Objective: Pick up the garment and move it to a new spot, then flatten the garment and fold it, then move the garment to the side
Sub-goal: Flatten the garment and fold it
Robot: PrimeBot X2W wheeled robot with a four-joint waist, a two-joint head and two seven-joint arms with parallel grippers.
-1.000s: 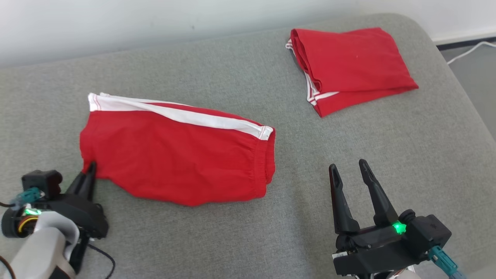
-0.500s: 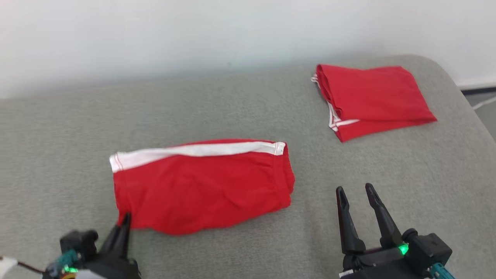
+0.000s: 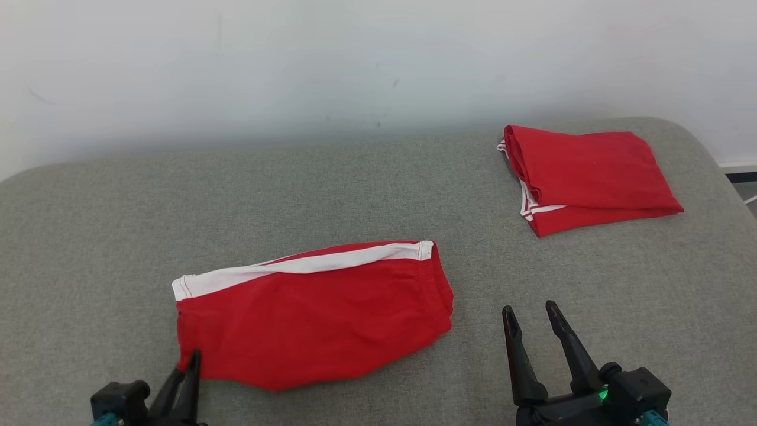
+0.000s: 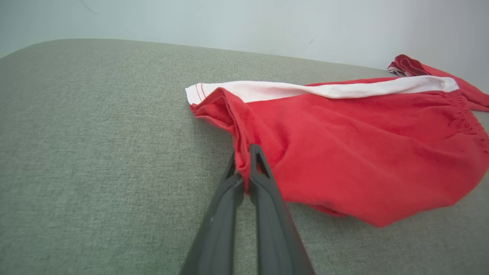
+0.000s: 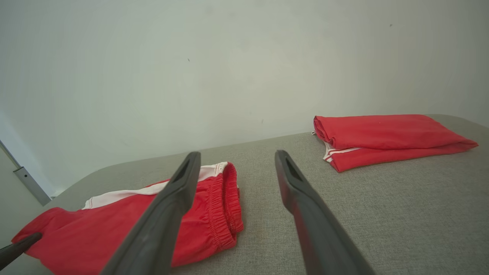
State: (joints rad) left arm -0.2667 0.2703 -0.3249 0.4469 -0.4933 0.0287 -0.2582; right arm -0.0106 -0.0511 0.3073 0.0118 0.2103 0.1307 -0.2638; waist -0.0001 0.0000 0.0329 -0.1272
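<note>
Lying near the front of the grey upholstered surface [image 3: 355, 189], left of centre in the head view: one garment [image 3: 313, 313], red shorts folded once, a white stripe [image 3: 307, 263] along the far edge. Long axis: left to right across the robot's front, with the elastic waistband [image 3: 440, 296] at the right end and the leg hem at the left. Lie: mostly flat, some slack and creasing in the near left portion, where the cloth rises slightly toward the grip. Left gripper [image 4: 244, 152]: fingers together, clamped on a pinch of the near left hem corner, approaching from the robot's side so that the garment extends away and rightward from it. Right gripper [image 3: 529, 307]: fingers spread, nothing between them, well above the surface near the waistband end but apart from the cloth, which lies to its left and a little beyond. Judgement: the right arm is the nearer to the free waistband end, so a two-point hold for moving the piece aside would call for a short reach leftward and forward. Further out: a second folded red garment [image 3: 591, 177] at the far right, well apart. Behind all: a pale wall [image 3: 295, 71].
</note>
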